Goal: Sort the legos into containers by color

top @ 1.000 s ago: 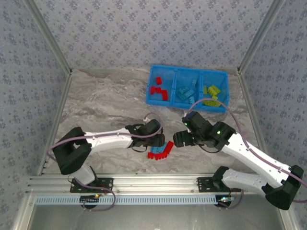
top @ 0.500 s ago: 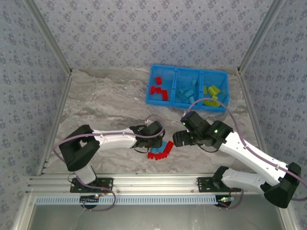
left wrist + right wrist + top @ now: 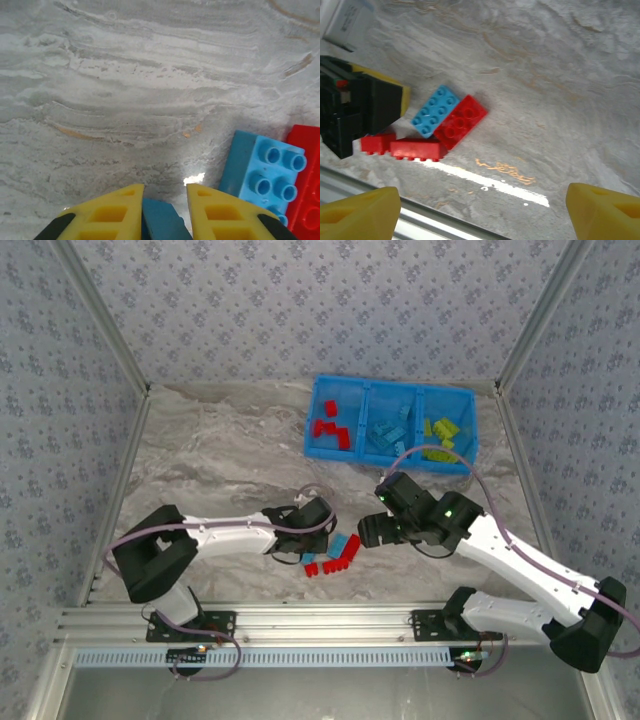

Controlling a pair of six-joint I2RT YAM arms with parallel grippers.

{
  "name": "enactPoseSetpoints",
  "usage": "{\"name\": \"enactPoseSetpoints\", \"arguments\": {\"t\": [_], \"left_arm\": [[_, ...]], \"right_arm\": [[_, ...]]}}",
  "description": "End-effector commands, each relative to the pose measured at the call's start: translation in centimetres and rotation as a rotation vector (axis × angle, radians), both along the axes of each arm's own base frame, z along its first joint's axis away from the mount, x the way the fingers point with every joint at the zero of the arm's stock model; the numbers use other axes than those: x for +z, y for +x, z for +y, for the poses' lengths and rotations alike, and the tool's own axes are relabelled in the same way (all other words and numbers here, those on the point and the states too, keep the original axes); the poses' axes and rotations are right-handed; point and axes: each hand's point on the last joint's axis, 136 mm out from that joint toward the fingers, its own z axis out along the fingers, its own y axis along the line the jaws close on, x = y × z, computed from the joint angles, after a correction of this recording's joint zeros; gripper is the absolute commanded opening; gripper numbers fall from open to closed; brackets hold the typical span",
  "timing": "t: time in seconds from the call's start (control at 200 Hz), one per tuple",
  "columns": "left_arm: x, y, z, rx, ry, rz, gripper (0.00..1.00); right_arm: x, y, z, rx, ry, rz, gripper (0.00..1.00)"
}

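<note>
Near the front edge of the desk [image 3: 220, 450], the left tool [image 3: 165, 192] is closed on a blue brick [image 3: 159, 220], which is pinched between its yellow fingers [image 3: 112, 212]. Just beside it lie a light blue brick [image 3: 260, 175] and a red brick [image 3: 307, 185], touching side by side. Two more red bricks [image 3: 417, 148] lie close by. Over this group the right tool [image 3: 368, 530] hangs with jaws spread wide, holding nothing. Further back stands the blue tray [image 3: 392, 386], with red bricks in its left compartment, blue in the middle and yellow-green on the right.
</note>
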Motion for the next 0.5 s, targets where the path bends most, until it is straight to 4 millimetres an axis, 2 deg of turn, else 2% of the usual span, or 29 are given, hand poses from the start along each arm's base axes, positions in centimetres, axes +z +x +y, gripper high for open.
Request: {"name": "enactPoseSetpoints", "arguments": {"t": [0.0, 0.09, 0.24, 0.35, 0.495], "left_arm": [[3.9, 0.7, -0.8, -0.022, -0.06, -0.089, 0.18], [7.0, 1.8, -1.7, -0.047, -0.089, -0.166, 0.16], [11.8, 4.1, -4.3, -0.127, -0.123, -0.325, 0.15], [15.0, 6.9, -7.3, -0.186, -0.15, -0.47, 0.13], [18.7, 12.5, -11.5, -0.2, -0.221, -0.625, 0.13]], "right_arm": [[1.3, -0.8, 2.0, 0.062, 0.114, 0.0, 0.88], [2.4, -1.0, 2.6, 0.077, 0.174, -0.02, 0.88], [5.5, -0.2, 2.2, 0.039, 0.242, -0.131, 0.89], [7.9, 0.8, 0.0, -0.044, 0.247, -0.267, 0.9], [10.3, 1.6, -3.8, -0.184, 0.235, -0.409, 0.93]]}}
